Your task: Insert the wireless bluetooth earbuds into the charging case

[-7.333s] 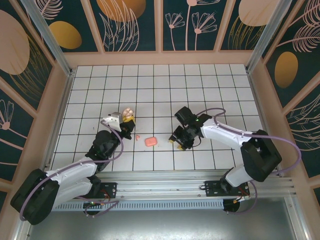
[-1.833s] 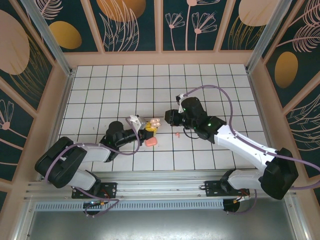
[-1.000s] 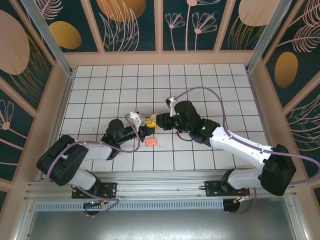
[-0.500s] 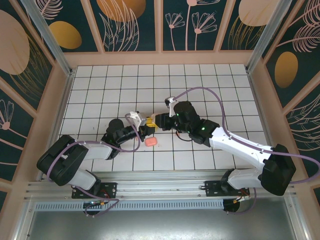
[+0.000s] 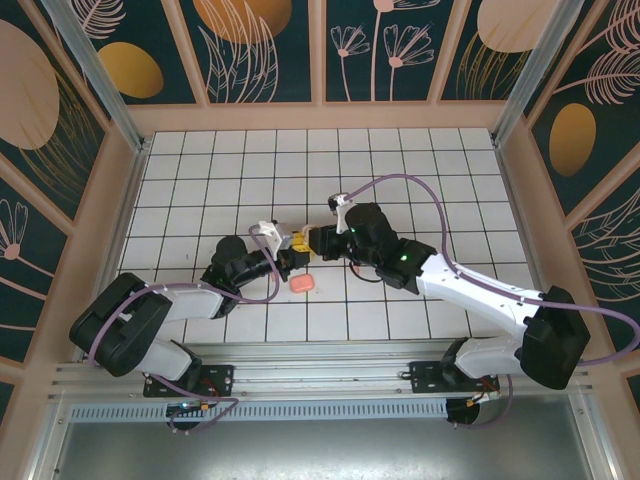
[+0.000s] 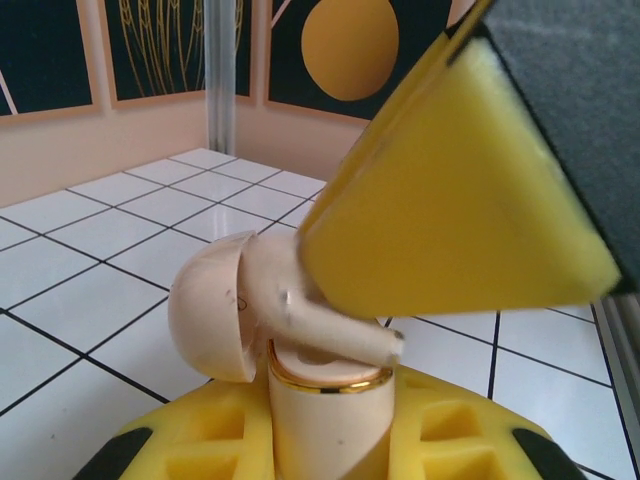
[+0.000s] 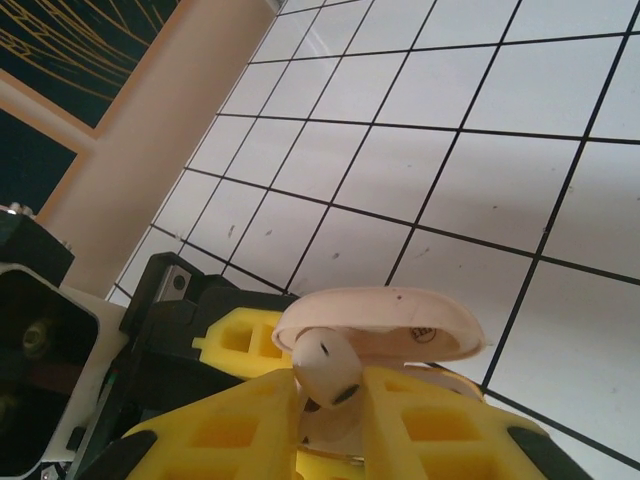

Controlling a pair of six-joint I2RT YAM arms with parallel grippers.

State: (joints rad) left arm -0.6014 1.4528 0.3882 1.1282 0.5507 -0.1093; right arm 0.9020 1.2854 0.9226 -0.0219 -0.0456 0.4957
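Note:
The pale peach charging case (image 6: 325,410) stands upright with a gold rim and its lid (image 6: 205,310) swung open. My left gripper (image 6: 325,445) is shut on the case body between yellow pads. My right gripper (image 7: 330,400) is shut on one earbud (image 7: 325,368), held just over the case's open mouth under the lid (image 7: 385,322). In the left wrist view the earbud (image 6: 320,320) lies slanted across the rim, its stem pointing right. From above, the left gripper (image 5: 289,251) and the right gripper (image 5: 308,240) meet near the table's middle.
A coral-pink rounded box (image 5: 302,284) lies on the white grid table (image 5: 200,190) just in front of the two grippers. The left arm (image 5: 170,300) lies low along the near left. The right arm (image 5: 470,290) stretches across from the near right.
The right gripper has swung left with the earbud to meet the case held by the left gripper. Over the last half second both grippers are almost still.

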